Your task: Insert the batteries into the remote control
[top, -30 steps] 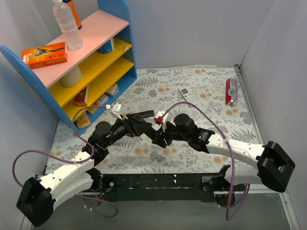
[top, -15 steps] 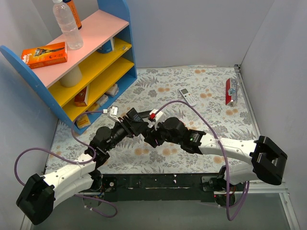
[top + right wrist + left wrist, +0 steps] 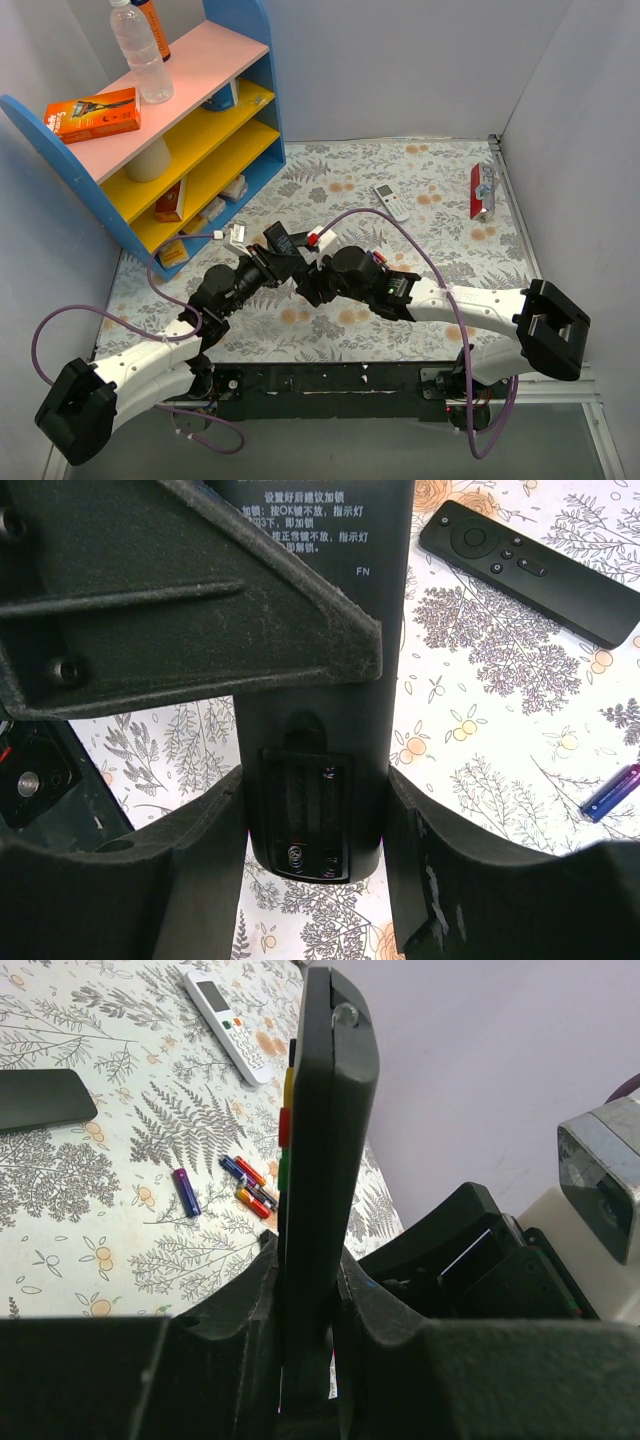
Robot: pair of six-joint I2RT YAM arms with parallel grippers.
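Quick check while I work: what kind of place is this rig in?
Probably a staged test cell, not a real home: plain grey walls on three sides, a floral cloth as the work surface, and a colourful shelf holding a water bottle and an orange box.

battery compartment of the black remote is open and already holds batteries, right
No: the battery compartment of the black remote is open but empty, as the right wrist view shows. The batteries lie on the table in the left wrist view.
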